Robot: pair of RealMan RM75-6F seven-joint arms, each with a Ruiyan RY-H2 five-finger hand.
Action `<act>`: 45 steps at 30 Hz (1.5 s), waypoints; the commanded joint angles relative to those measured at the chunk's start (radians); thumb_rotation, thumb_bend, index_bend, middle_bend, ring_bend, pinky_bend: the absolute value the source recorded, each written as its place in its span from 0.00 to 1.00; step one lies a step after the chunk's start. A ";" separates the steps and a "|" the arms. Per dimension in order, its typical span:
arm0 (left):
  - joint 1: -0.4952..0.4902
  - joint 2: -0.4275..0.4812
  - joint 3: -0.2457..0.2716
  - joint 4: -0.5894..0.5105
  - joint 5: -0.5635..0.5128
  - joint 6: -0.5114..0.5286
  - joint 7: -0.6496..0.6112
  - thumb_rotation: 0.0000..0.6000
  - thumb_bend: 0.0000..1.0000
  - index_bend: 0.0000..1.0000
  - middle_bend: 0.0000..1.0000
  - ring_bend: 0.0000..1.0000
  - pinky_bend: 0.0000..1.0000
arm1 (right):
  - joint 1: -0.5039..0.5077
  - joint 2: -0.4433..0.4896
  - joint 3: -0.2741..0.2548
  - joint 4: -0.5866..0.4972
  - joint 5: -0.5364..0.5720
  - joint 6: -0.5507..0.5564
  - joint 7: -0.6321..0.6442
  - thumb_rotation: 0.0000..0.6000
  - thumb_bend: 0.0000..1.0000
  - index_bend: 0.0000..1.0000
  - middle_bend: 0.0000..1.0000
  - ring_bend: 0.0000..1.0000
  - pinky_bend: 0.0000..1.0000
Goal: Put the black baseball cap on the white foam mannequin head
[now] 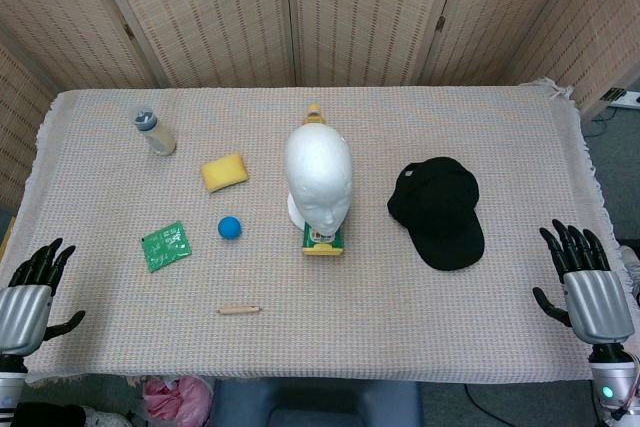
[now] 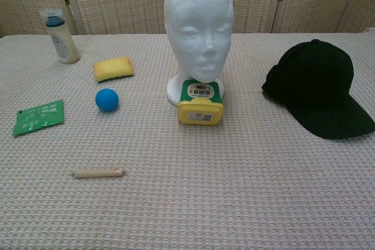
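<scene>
The black baseball cap [image 1: 438, 209] [image 2: 319, 88] lies on the cloth-covered table right of centre, brim toward the front. The white foam mannequin head [image 1: 318, 175] [image 2: 198, 24] stands upright at the table's middle, bare, facing the front. My left hand [image 1: 30, 294] hovers at the front left edge, fingers spread and holding nothing. My right hand [image 1: 585, 282] is at the front right edge, fingers apart and holding nothing, a short way right of the cap. Neither hand shows in the chest view.
A yellow and green box [image 1: 323, 239] [image 2: 200, 103] lies just in front of the mannequin head. Left of it are a blue ball [image 1: 230, 227] [image 2: 106, 99], a yellow sponge [image 1: 224, 172] [image 2: 113, 68], a green packet [image 1: 166, 245] [image 2: 38, 116], a bottle [image 1: 155, 132] [image 2: 60, 35] and a wooden stick [image 1: 239, 309] [image 2: 98, 173].
</scene>
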 commanded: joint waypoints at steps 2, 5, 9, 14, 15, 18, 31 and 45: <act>0.002 0.001 0.000 -0.003 0.003 0.007 -0.003 1.00 0.20 0.01 0.00 0.00 0.17 | -0.001 0.000 -0.013 0.001 -0.016 0.000 -0.001 1.00 0.20 0.00 0.00 0.00 0.00; 0.003 0.006 0.003 -0.005 0.025 0.020 -0.029 1.00 0.20 0.01 0.00 0.00 0.17 | 0.003 -0.007 -0.024 0.005 -0.038 -0.004 -0.017 1.00 0.20 0.00 0.00 0.00 0.00; 0.011 0.020 0.009 -0.001 0.059 0.049 -0.079 1.00 0.20 0.01 0.00 0.00 0.17 | 0.012 -0.092 -0.040 0.134 -0.122 0.033 -0.059 1.00 0.20 0.00 0.00 0.00 0.00; 0.022 0.035 0.013 -0.006 0.079 0.076 -0.119 1.00 0.20 0.01 0.00 0.00 0.17 | 0.024 -0.216 -0.089 0.404 -0.230 0.049 -0.154 1.00 0.20 0.00 0.00 0.00 0.00; 0.023 0.037 0.014 -0.006 0.081 0.079 -0.122 1.00 0.20 0.01 0.00 0.00 0.17 | 0.025 -0.232 -0.090 0.432 -0.241 0.060 -0.159 1.00 0.20 0.00 0.00 0.00 0.00; 0.036 0.047 0.017 -0.012 0.100 0.110 -0.151 1.00 0.20 0.01 0.00 0.00 0.17 | 0.038 -0.315 -0.094 0.594 -0.327 0.158 -0.181 1.00 0.20 0.05 0.07 0.01 0.00; 0.075 0.072 0.022 -0.023 0.133 0.188 -0.213 1.00 0.20 0.01 0.00 0.00 0.17 | 0.094 -0.436 -0.128 0.919 -0.411 0.199 -0.258 1.00 0.21 0.21 0.22 0.13 0.15; 0.075 0.089 0.025 -0.017 0.134 0.174 -0.253 1.00 0.20 0.01 0.00 0.00 0.17 | 0.113 -0.713 -0.074 1.321 -0.277 0.222 0.048 1.00 0.22 0.22 0.25 0.16 0.27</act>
